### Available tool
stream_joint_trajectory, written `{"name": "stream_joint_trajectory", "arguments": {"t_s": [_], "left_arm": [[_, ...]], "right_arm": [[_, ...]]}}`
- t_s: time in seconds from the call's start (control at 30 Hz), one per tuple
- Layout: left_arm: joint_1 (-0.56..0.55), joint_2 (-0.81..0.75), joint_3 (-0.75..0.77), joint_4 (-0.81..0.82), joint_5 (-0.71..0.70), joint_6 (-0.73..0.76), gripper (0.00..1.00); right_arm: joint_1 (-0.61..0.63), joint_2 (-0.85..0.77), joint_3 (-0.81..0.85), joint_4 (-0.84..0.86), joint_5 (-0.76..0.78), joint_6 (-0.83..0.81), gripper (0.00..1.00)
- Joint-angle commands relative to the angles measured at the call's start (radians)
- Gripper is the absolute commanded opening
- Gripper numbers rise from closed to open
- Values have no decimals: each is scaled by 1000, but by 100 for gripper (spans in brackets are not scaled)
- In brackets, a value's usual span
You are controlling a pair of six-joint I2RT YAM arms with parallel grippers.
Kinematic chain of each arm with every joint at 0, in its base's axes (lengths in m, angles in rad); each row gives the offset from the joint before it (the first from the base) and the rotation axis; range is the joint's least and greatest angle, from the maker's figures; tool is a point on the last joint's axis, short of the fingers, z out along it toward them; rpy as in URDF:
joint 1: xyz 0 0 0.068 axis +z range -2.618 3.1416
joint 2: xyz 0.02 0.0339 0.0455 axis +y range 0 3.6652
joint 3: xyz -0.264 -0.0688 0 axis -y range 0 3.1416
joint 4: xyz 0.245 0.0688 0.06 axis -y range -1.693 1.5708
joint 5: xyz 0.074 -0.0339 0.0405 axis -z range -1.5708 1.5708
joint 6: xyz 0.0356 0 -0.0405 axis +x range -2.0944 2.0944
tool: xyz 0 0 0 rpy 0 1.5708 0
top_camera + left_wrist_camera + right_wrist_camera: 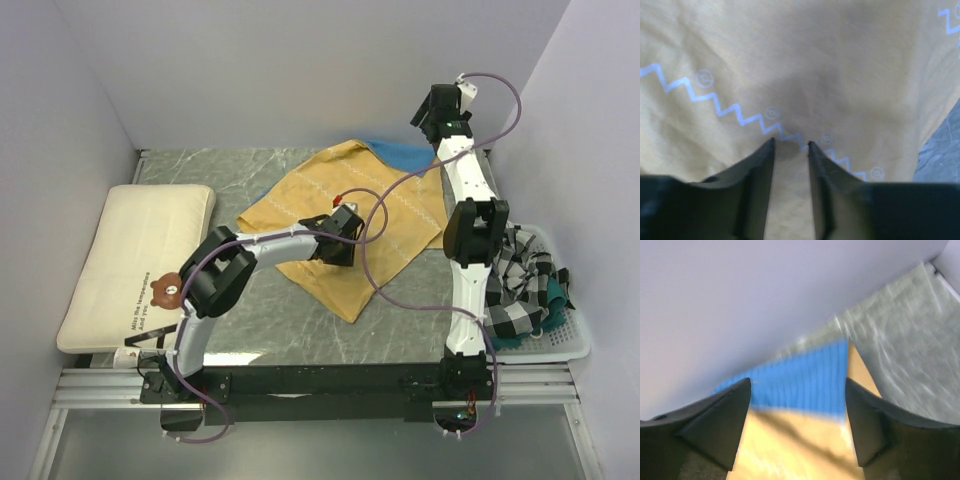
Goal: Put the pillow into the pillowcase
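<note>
The cream pillow (pixel 135 262), with its bear print and text line, lies flat at the table's left edge. No gripper touches it. The mustard-yellow pillowcase (pixel 340 195) with pale zigzag stripes is spread in the middle, and a blue corner (pixel 405 155) shows at the back. My left gripper (pixel 343 218) is down on the middle of the pillowcase. In the left wrist view the gripper (pixel 791 144) has its jaws drawn narrow, with yellow cloth (pixel 790 60) between the tips. My right gripper (pixel 441 108) is raised near the back wall. It is open and empty (pixel 797 390) above the blue corner (pixel 805 382).
A white basket (pixel 568 345) at the right front holds a black-and-white checked cloth (pixel 520 280) beside the right arm. Grey walls close in the left, back and right sides. The right arm's purple cable loops over the pillowcase's near edge.
</note>
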Motion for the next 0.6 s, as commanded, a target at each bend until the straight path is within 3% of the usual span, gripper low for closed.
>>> {"name": "stream_joint_trajectory", "arguments": {"t_s": [0.0,0.13,0.27,0.33,0.47,0.5,0.57], "left_arm": [[17,-130,18,-45,-73,-27,53],[55,-318,-65,-88,-227,-128,78],[144,-566,-163,-198,-433,-341,91],[242,-665,-212,-283,-482,-419,99],[484,-763,-274,-294,-551,-380,99],[611,-765,-265,-295,-529,-362,100],[716,-744,-251,-295,-506,-314,100]], "right_arm": [[20,-220,-123,-6,-81,3,87],[54,-354,-317,0,-153,15,93],[110,-453,-430,-24,-210,17,93],[166,-487,-517,-29,-223,5,93],[294,-625,-732,49,-226,-19,93],[319,-645,-773,66,-234,-15,93],[388,-703,-888,103,-230,-15,93]]}}
